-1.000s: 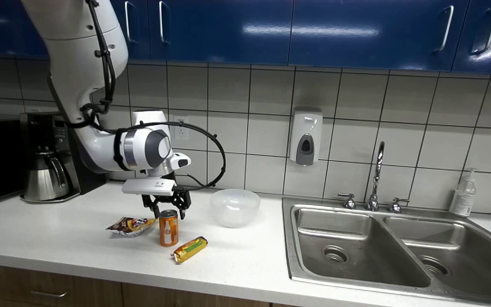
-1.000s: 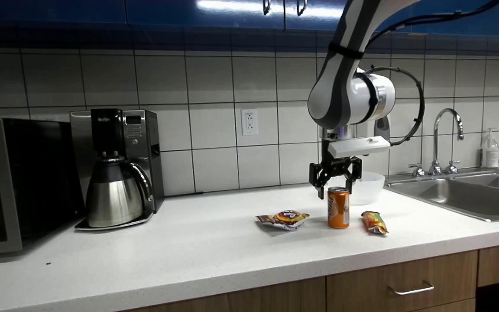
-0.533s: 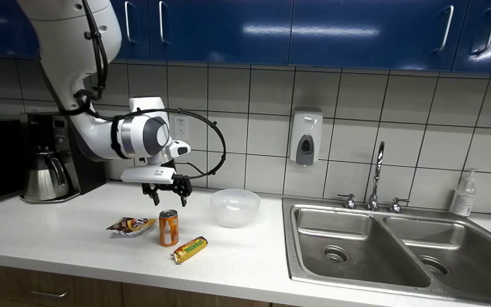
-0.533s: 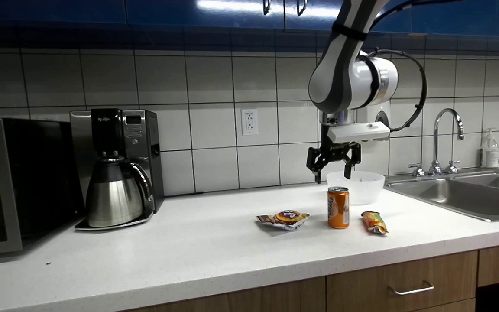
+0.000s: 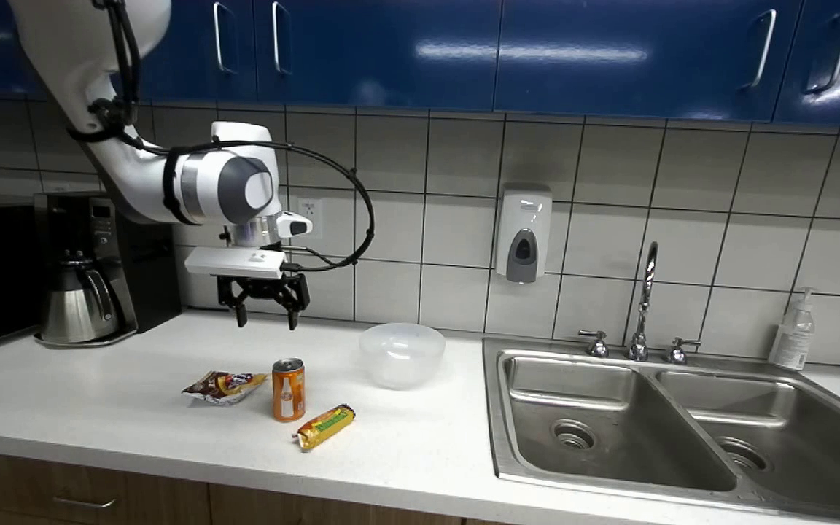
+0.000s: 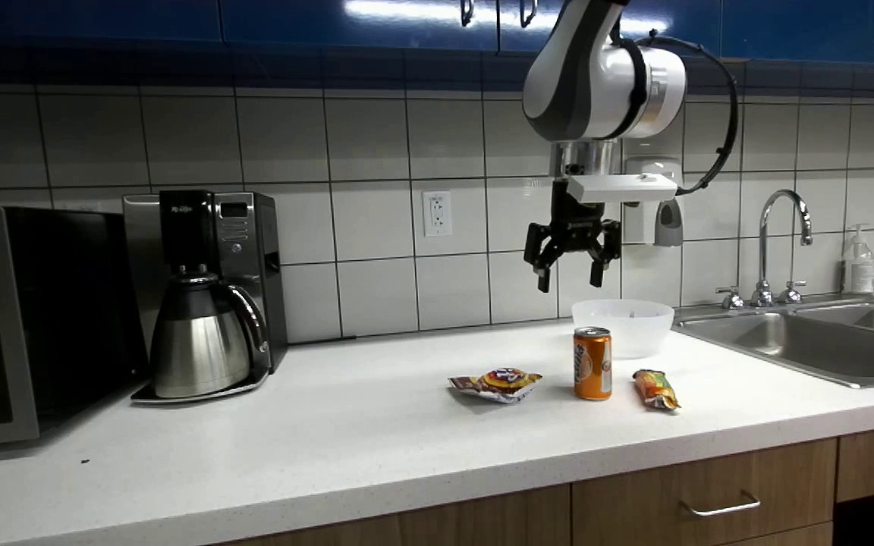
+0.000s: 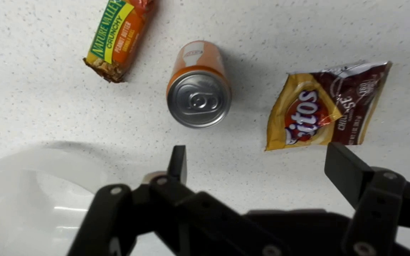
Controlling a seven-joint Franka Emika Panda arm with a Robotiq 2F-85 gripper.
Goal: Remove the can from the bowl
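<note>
The orange can (image 5: 289,394) stands upright on the white counter, outside the bowl; it also shows in an exterior view (image 6: 592,365) and, with its silvery top up, in the wrist view (image 7: 198,99). The translucent white bowl (image 5: 402,356) stands behind the can, near the wall; it also shows in an exterior view (image 6: 646,334), partly behind the can. In the wrist view the bowl (image 7: 30,195) is at the lower left, partly hidden by a finger. My gripper (image 5: 267,325) is open and empty, well above the counter (image 6: 570,287), with its fingers (image 7: 256,156) wide apart and not touching the can.
A brown-orange snack packet (image 5: 224,386) lies beside the can. A yellow wrapped bar (image 5: 325,427) lies on the can's other side. A steel double sink (image 5: 496,437) is set in the counter beyond the bowl. A coffee maker (image 6: 205,303) and a microwave (image 6: 42,326) stand at the opposite end.
My open gripper has risen from around the can's top and shifted slightly away from the sink, toward the coffee maker. The can, bowl and snacks have not moved.
</note>
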